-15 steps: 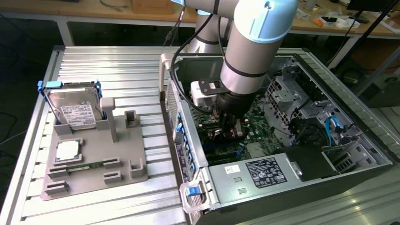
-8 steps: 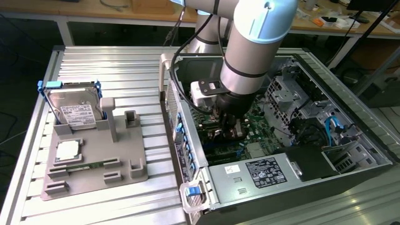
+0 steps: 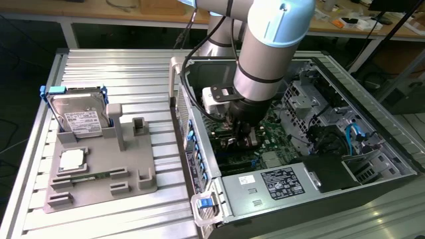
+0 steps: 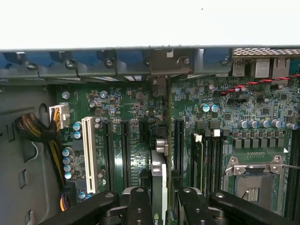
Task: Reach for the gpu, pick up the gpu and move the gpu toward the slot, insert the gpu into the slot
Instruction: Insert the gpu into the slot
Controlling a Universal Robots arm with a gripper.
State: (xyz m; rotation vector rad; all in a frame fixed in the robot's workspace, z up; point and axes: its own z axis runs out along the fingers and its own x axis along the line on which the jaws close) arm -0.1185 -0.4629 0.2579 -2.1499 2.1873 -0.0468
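Inside the open case, the claw is clamped on the gpu, held edge-on between its black fingers just above the motherboard. In the exterior view the arm reaches down into the case on the bench, right of the tray with the hard drive. Judging by this, the insertion step is in hand: the card hangs over the slot area, though I cannot tell whether it is seated. Pressing home calls for the card's edge squared along the connector and its bracket meeting the rear wall.
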